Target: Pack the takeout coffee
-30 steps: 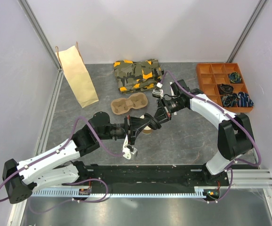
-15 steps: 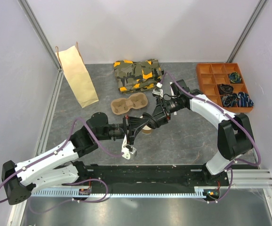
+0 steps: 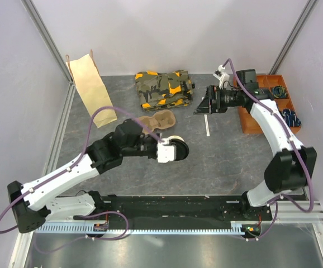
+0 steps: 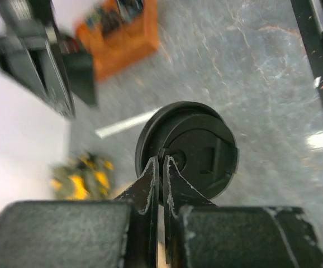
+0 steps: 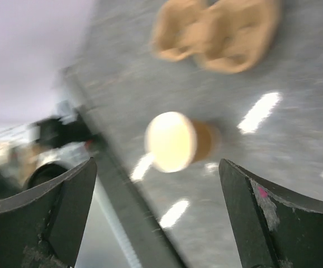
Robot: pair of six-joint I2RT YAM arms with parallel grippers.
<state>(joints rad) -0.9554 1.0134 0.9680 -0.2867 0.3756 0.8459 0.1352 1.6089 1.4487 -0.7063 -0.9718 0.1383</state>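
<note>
The takeout coffee is in two pieces. Its tan paper cup stands uncovered, showing a pale inside, and in the top view only a pale edge of the cup shows beside my left wrist. The round black lid stays sharp against a blurred table, pinched by my left gripper, which is shut. In the top view the lid sits at the tip of the left gripper. My right gripper hangs wide open and holds nothing, well up and to the right of the cup; from its wrist view the right gripper frames the cup from afar.
The brown pulp cup tray lies just behind my left arm. A tall paper bag leans at the back left, and camouflage cloth lies at the back. A white stick lies on the table. An orange compartment tray stands at the far right.
My right gripper opened and drew back up and to the right, away from the cup. My left wrist rolled over, staying shut on the lid.
</note>
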